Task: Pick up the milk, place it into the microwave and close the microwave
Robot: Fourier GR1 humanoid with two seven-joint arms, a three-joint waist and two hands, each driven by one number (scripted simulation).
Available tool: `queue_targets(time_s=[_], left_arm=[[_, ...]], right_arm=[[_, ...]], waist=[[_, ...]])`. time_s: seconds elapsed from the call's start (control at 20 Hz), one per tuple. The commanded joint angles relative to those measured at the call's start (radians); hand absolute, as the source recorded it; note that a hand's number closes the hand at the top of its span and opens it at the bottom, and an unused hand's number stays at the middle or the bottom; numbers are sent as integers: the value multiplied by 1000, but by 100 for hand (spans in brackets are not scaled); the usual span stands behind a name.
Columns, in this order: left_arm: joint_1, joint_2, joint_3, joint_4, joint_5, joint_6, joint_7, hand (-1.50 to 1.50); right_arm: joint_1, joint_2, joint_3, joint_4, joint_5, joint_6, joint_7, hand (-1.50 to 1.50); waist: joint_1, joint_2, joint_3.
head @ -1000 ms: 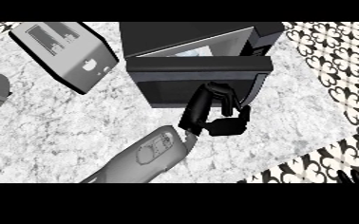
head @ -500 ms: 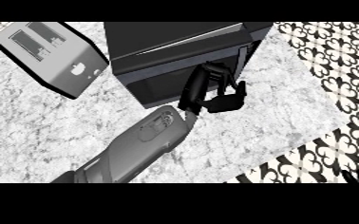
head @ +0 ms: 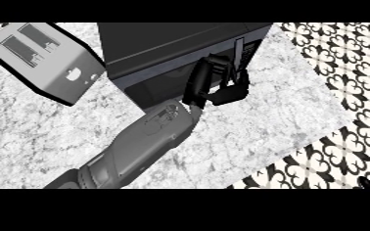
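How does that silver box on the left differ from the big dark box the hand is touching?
The toaster is light silver with two slots in its top; the microwave is dark, nearly black, with a flat plain top. The toaster looks smaller and sits askew at the counter's left; the microwave is bulkier, with the hand against its front. Both stand on the marbled counter.

Even, bright light; the counter (head: 274, 107) is pale, with no strong shadows.

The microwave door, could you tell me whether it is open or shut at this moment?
Shut, or very nearly: the microwave door lies flush with its front, no interior showing. The hand rests against the door near its handle, fingers curled.
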Motion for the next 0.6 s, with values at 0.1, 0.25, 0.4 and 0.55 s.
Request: queue_targets(time_s=[0.1,0.25,0.4,0.55], left_arm=[[-54,0,17,69,44,-8,-29,150],[-52,0,16,74,64,-10,-53,150],[-59,0,15,90,76,-17,-64,150],[-59,0,4,92,92,-13,-84,150]], right_arm=[[-6,-20,-18,-36,-27,32,-14,-150],[-2,-29,-21,-50,-52,37,-5,-150],[7,-34,-17,-49,-83,52,0,-150],[18,-36,-2,-67,-96,57,14,-150]], waist=[[-24,7,2],[-28,11,1],[-19,10,4],[-30,10,2]])
